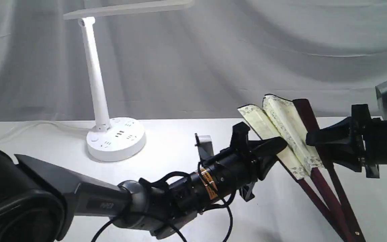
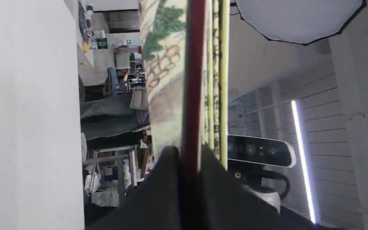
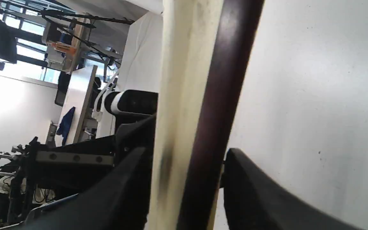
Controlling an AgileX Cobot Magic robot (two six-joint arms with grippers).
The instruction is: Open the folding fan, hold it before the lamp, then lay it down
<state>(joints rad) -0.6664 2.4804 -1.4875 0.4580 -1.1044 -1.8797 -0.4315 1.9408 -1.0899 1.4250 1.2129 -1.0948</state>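
Note:
The folding fan (image 1: 289,134) stands tilted above the table at centre right, only slightly spread, cream pleats up and maroon ribs running down to the pivot at lower right. My left gripper (image 1: 275,149) is shut on its left guard; the left wrist view shows the dark rib (image 2: 192,80) pinched between both fingers. My right gripper (image 1: 314,139) is closing on the right guard, seen in the right wrist view as a maroon stick (image 3: 216,105) beside a cream pleat. The white lamp (image 1: 104,101) stands at back left, its head unlit.
A grey cloth backdrop (image 1: 247,50) hangs behind the white table (image 1: 166,134). The lamp's round base (image 1: 116,138) carries sockets, and its cord (image 1: 29,126) trails off to the left. My left arm (image 1: 113,201) stretches across the front of the table.

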